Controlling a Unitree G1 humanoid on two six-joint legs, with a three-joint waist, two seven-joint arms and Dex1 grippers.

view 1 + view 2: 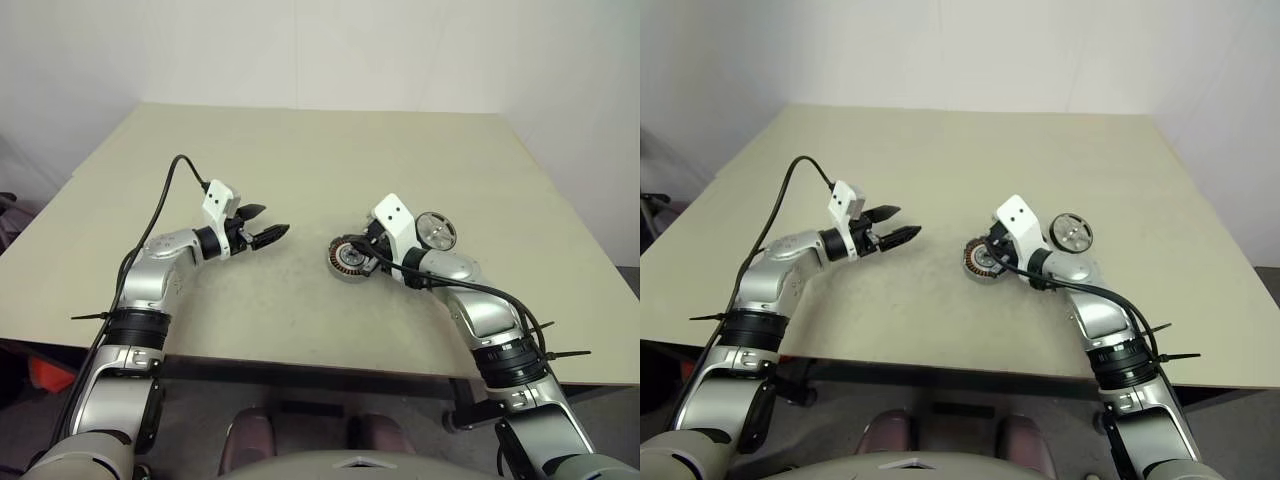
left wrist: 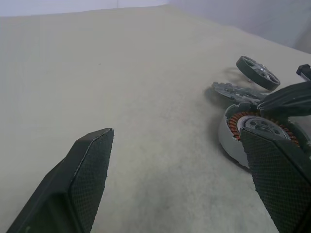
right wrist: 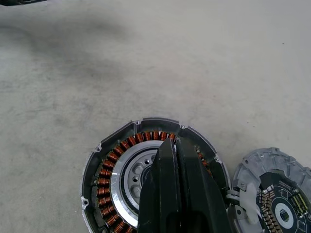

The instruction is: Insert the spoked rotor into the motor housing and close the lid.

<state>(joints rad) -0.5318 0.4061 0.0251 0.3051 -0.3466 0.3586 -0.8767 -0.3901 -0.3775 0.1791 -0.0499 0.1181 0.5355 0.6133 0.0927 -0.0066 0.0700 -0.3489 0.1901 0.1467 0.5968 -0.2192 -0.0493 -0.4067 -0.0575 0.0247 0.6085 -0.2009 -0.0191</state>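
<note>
No text, label, brand or number can be read on anything here.

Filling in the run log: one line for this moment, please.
left gripper open, idle | right gripper shut, over housing | spoked rotor behind on table | lid beside housing

Even, bright light (soft shadows)
</note>
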